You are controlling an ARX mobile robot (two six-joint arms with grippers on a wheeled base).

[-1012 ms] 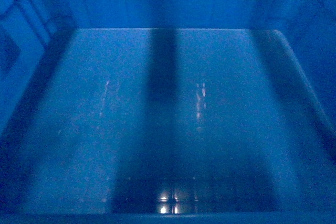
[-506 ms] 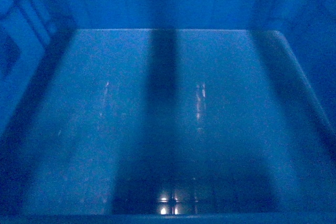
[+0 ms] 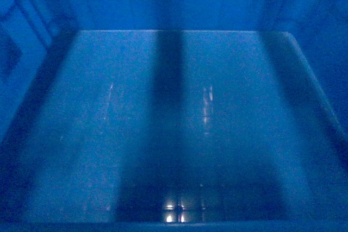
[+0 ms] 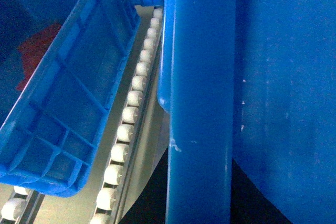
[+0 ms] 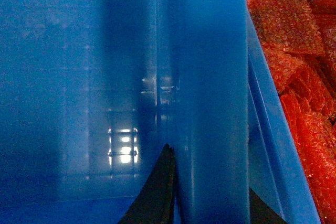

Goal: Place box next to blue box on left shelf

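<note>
Two arms carry my box, held up so close that its interior fills the head view; its floor runs from 6 o'clock toward the far wall at 12 o'clock, so I judge the long axis to lie along that line, opening upward, though full proportions are cut off. Left wrist view: the box rim stands upright at centre, a roller track of the shelf runs beside it, and the neighbouring blue box lies at 9 o'clock, near but apart. Right wrist view: a dark finger of my right gripper presses the box wall, apparently clamped on it; a crate of red packets sits at 3 o'clock. Left gripper's hold cannot be told. Transport seems nearly complete; lowering and release remain.
</note>
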